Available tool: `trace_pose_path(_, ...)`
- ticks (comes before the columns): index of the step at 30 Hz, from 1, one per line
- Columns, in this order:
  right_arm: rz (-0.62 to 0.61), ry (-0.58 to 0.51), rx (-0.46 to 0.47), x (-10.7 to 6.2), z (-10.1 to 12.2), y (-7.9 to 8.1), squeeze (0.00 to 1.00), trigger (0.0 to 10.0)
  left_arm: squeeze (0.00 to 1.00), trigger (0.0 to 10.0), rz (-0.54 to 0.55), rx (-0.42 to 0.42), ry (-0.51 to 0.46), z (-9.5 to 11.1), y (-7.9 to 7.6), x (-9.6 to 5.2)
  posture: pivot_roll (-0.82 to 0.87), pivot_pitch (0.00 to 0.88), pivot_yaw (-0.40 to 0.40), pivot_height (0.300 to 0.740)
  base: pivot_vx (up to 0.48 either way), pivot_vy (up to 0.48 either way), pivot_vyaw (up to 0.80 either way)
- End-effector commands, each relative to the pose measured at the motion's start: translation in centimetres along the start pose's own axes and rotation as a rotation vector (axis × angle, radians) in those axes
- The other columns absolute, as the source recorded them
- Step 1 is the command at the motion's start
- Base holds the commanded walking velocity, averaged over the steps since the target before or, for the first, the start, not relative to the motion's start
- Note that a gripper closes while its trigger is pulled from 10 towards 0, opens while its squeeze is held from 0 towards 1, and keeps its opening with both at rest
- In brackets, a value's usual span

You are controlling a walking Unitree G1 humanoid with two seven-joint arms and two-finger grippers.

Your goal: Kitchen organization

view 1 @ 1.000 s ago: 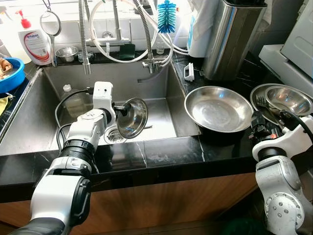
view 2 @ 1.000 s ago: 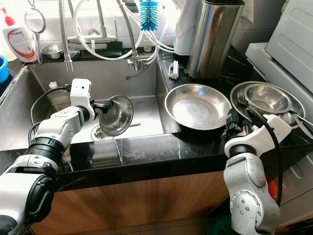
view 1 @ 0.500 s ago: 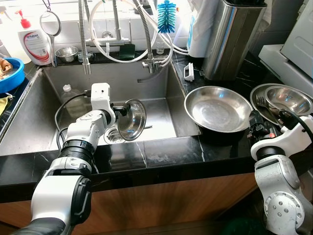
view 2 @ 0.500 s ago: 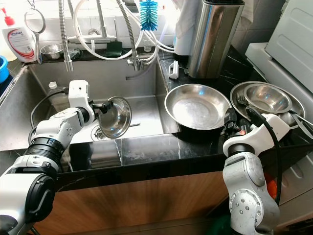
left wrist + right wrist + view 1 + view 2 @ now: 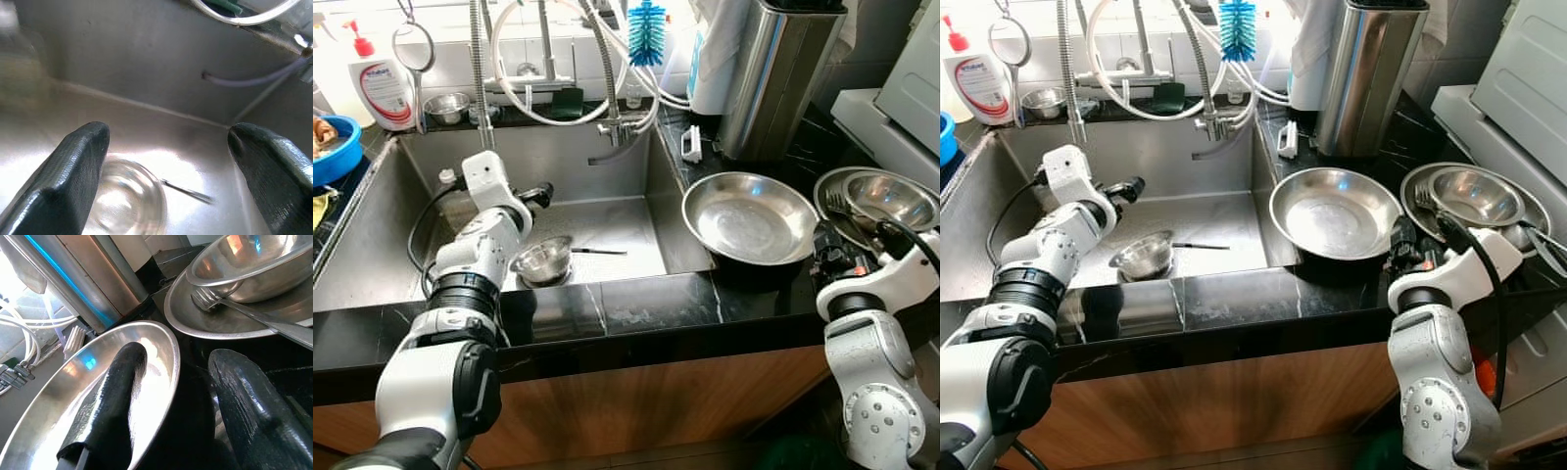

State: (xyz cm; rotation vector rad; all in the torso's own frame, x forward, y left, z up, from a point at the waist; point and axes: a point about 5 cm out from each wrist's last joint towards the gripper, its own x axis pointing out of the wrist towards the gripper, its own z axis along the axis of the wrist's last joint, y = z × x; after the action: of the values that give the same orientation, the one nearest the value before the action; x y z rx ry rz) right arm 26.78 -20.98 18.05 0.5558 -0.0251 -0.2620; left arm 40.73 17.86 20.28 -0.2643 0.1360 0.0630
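A small steel bowl (image 5: 541, 260) lies tipped on the floor of the sink (image 5: 372, 235), with a thin utensil (image 5: 597, 252) beside it. My left gripper (image 5: 538, 192) hovers above and behind the bowl, open and holding nothing. In the left wrist view the bowl (image 5: 124, 205) lies below my spread fingers (image 5: 78, 161). My right gripper (image 5: 827, 257) rests open at the counter's front edge, beside the large steel bowl (image 5: 751, 217). To its right a plate (image 5: 274, 318) carries a smaller bowl (image 5: 234, 264) and a fork (image 5: 205, 298).
Faucet hoses (image 5: 607, 69) and a blue brush (image 5: 646, 34) hang over the sink's back. A soap bottle (image 5: 384, 88) and a blue bowl (image 5: 328, 147) stand at the left. A tall steel canister (image 5: 778, 78) and a white appliance (image 5: 901, 98) stand at the right.
My left gripper has let go of the small bowl, which now sits on the sink floor. The gripper has drawn back and to the left. The right arm has stayed put.
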Motion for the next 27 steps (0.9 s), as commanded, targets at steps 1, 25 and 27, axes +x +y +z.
trace_pose_path(1, -0.001, -0.004, -0.018, -0.1, 0.2, 0.1, 0.00, 10.0, 0.00, 10.0, -0.006, 0.104, -0.064, 0.9, -0.3, -0.2, 0.01, 0.034, -0.022, 0.740, 0.000, 0.000, 0.00)
trace_pose_path(25, -0.037, 0.102, 0.067, 0.2, -1.0, 0.9, 0.00, 10.0, 0.00, 10.0, -0.124, 0.453, -0.297, 2.1, -3.1, -1.2, 0.00, 0.038, -0.024, 0.740, 0.000, 0.000, 0.00)
trace_pose_path(27, -0.051, 0.110, 0.082, 0.2, -1.1, 0.7, 0.00, 10.0, 0.00, 10.0, -0.131, 0.458, -0.302, 2.1, -3.2, -1.2, 0.00, 0.039, -0.024, 0.740, 0.000, 0.000, 0.00)
